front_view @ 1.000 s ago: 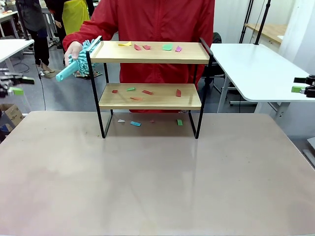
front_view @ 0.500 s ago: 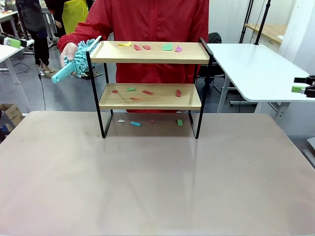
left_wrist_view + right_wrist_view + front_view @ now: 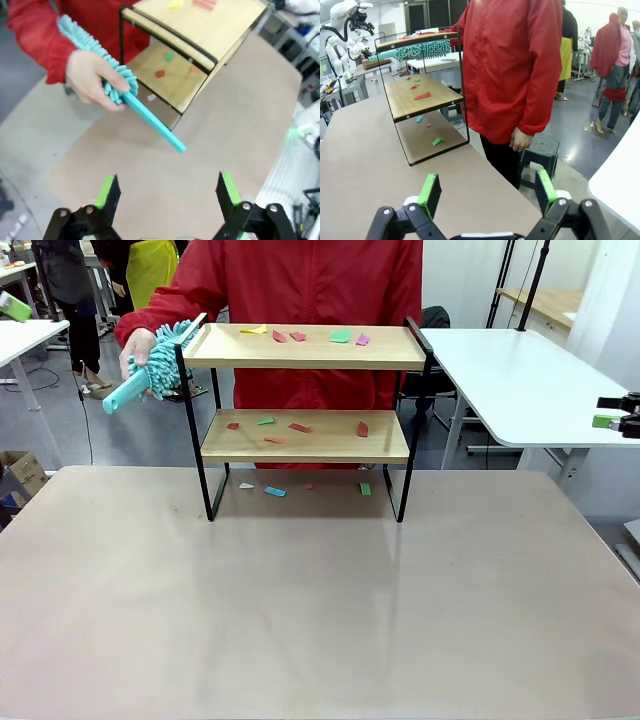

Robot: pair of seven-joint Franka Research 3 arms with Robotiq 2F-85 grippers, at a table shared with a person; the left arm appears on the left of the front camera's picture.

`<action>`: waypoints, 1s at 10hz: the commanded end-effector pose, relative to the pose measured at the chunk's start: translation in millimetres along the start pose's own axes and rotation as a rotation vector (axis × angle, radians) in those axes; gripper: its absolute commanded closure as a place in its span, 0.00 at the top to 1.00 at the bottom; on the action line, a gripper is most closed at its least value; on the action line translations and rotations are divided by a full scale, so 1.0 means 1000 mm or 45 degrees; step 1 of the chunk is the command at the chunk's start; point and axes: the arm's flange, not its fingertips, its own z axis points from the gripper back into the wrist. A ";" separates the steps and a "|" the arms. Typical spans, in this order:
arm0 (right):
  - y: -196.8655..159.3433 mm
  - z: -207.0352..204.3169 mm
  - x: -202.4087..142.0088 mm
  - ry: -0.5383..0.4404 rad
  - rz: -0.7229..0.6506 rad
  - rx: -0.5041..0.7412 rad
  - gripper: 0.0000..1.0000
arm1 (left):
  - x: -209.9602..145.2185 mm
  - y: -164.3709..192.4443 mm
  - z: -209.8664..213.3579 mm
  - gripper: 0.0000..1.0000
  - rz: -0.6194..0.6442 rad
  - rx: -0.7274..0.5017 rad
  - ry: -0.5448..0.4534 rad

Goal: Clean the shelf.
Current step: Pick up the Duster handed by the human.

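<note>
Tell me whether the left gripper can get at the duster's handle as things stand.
Probably yes. The left gripper is open, the duster's handle sticks out of the person's hand toward it, and nothing lies between them.

Shelf [image 3: 300, 353]: pale matt wood boards, black metal frame. Duster [image 3: 165, 356]: fluffy cloth, smooth plastic handle.

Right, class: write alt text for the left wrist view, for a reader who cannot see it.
A person's hand in a red sleeve holds a teal duster by its fluffy head, handle end pointing toward the open left gripper at the bottom edge. Behind stands the two-tier shelf, coloured scraps on its boards.
</note>
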 end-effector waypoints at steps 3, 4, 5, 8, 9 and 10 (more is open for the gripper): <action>0.001 -0.003 0.008 0.017 -0.008 -0.013 1.00 | 0.026 -0.033 -0.056 1.00 0.258 0.078 0.225; 0.001 -0.003 0.008 0.017 -0.008 -0.013 1.00 | 0.030 -0.030 -0.067 1.00 0.286 0.059 0.248; 0.001 -0.003 0.008 0.017 -0.008 -0.013 1.00 | 0.030 -0.021 -0.070 1.00 0.354 0.091 0.214; 0.001 -0.003 0.008 0.017 -0.008 -0.013 1.00 | 0.025 -0.037 -0.065 1.00 0.229 0.052 0.218; 0.001 -0.003 0.008 0.017 -0.008 -0.013 1.00 | 0.028 -0.032 -0.075 1.00 0.281 0.053 0.225; 0.001 -0.003 0.008 0.017 -0.008 -0.013 1.00 | 0.030 -0.044 -0.084 1.00 0.334 0.227 0.219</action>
